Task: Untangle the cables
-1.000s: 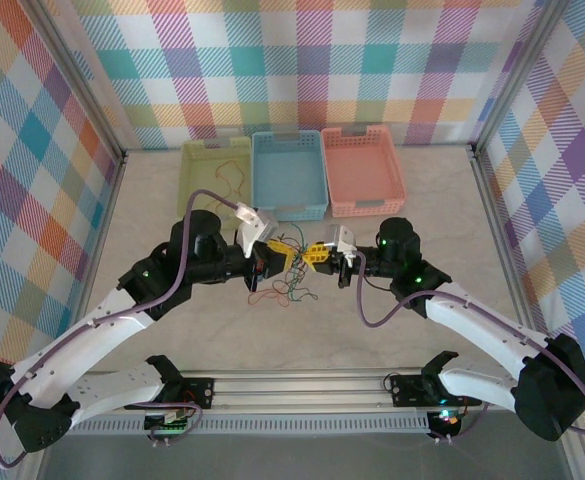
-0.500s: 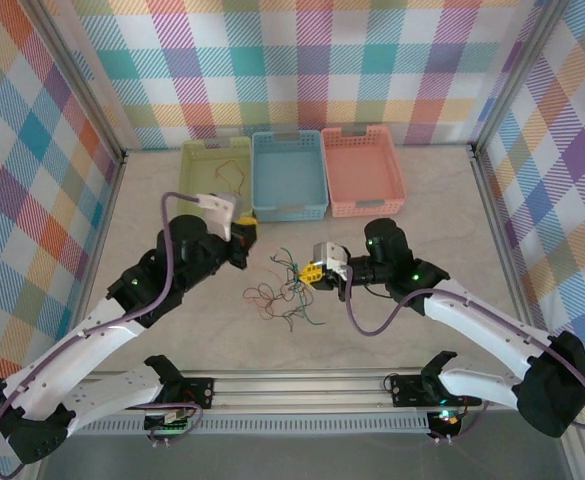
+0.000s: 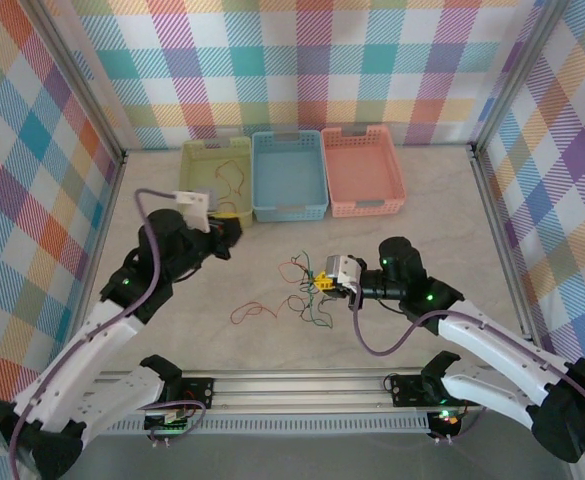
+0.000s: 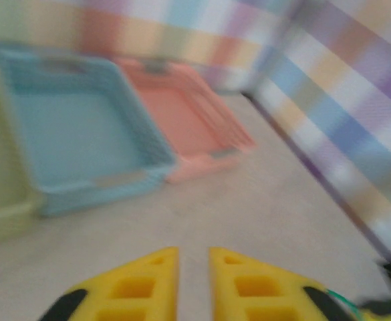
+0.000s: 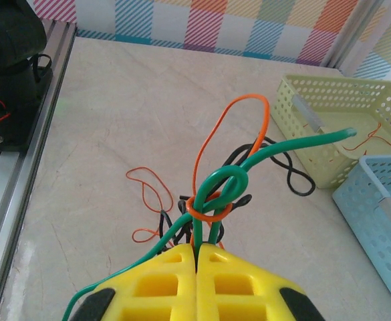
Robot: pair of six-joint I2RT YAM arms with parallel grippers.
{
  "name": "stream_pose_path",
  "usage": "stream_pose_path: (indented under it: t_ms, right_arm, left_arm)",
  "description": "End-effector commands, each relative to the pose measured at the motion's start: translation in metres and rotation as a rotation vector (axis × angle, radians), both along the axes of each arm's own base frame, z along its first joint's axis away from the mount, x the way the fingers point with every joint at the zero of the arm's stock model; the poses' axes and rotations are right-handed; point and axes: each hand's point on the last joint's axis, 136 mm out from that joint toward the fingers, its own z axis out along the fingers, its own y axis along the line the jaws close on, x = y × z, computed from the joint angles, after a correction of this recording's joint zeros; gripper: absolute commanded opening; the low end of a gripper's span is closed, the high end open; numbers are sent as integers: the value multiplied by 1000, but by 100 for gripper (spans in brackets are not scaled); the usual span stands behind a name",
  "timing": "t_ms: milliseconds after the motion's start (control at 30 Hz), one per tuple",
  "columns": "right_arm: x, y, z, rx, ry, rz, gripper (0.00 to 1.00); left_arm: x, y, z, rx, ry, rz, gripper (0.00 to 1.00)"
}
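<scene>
Right end effector (image 3: 320, 279): it is well above the middle of the table (image 3: 432, 215). Its two yellow fingers (image 5: 238, 284) are squeezed tight together on the cables.
Cables (image 3: 305, 283): a small messy bunch, right at the tip of the right end effector and in front of the baskets.
Green cable (image 5: 225, 182): it comes up from between the fingers, makes a little loop like a knot, and pokes out toward the green basket.
Orange cable (image 5: 237, 127): it is wound around the green one just above the fingers and rises in a tall thin loop.
Black cable (image 5: 290, 175): it curls on the table behind the bunch.
Loose orange cable (image 3: 252, 312): it lies on the table, to the left of the bunch and runs into it.
Left end effector (image 3: 228, 234): it is up near the front of the green basket, well away from the bunch. From the left wrist its yellow fingers (image 4: 138, 284) have a thin gap between them and nothing in it. That view is blurry.
Green basket (image 3: 194, 170): far left of the row, with a thin orange wire (image 3: 234, 180) inside.
Blue basket (image 3: 288, 210): in the middle, touching the green one.
Pink basket (image 3: 364, 207): on the right, just beside the blue one.
</scene>
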Motion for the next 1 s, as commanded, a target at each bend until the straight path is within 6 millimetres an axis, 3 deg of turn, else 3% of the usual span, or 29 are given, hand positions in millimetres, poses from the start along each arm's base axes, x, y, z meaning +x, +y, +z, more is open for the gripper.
stream_pose_path:
  t_ms: [0,33,133,233,333,700,833,967]
  right_arm:
    - [-2,9,20,54,-27,49,0]
    - [-3,10,21,57,-25,62,0]
    - [-10,13,23,66,-30,115,0]
    - [-16,15,28,76,-38,165,0]
    - [-23,16,36,94,-51,205,0]
    - [-32,12,49,126,-51,243,0]
    - [-32,11,54,141,-48,244,0]
    - [-33,10,57,145,-43,248,0]
  left_arm:
    - [-57,-59,15,-48,0,-412,45]
    - [-65,-65,12,-24,-4,-452,55]
    - [-72,-71,1,13,32,-475,72]
    - [-76,-78,-11,18,72,-521,83]
    - [-76,-83,-25,56,120,-533,86]
    - [-78,-70,-37,72,61,-479,82]
    - [-81,-73,-42,50,67,-497,70]
    - [-81,-71,-43,32,52,-480,46]
